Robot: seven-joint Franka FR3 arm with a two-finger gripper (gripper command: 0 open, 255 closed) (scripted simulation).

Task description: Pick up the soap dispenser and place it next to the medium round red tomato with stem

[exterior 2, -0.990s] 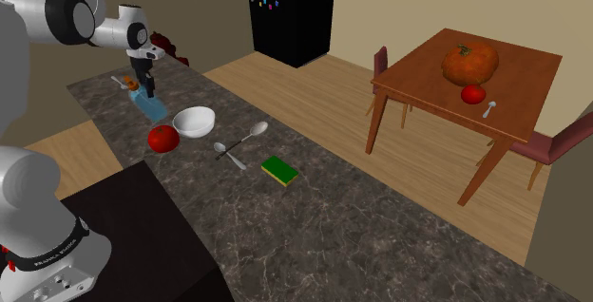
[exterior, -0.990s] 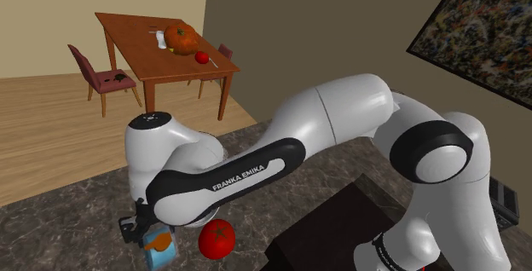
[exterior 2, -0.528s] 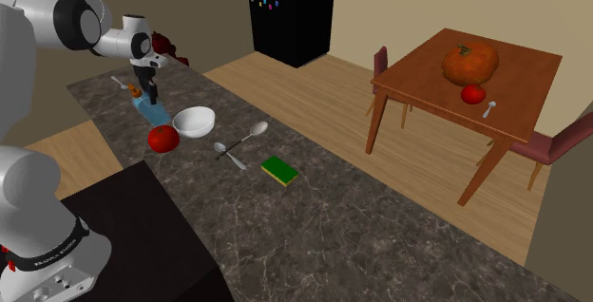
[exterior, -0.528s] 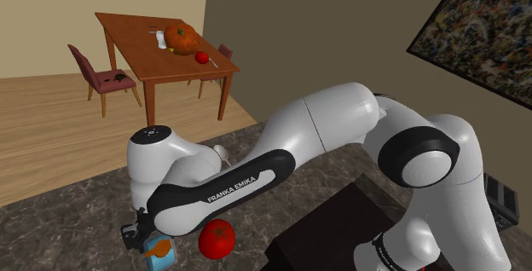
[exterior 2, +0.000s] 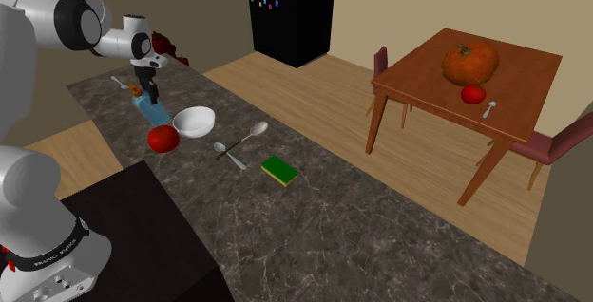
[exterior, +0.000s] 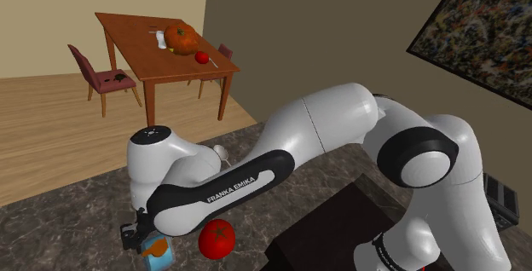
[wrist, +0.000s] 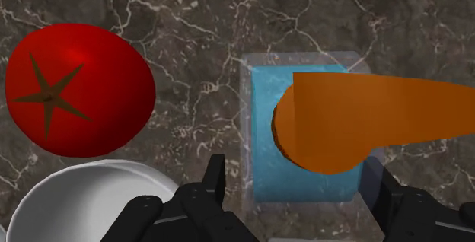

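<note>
The soap dispenser (wrist: 312, 138) sits on the tabletop (wrist: 228, 20) near the tomato (wrist: 76, 88), between the fingers of the claw (wrist: 302, 181), which are apart. It seems light, stiff and rather slippery, so the flat sides of its blue body are a better hold than the orange pump.

At the second exterior view's far left, the black gripper (exterior 2: 145, 89) hangs right over a blue soap dispenser (exterior 2: 152, 110). A red tomato (exterior 2: 162, 139) sits just nearer and a white bowl (exterior 2: 194, 122) just right of that. Further right on the dark stone counter (exterior 2: 380, 243) lie two spoons (exterior 2: 238, 144) and a green sponge (exterior 2: 279, 170).
</note>
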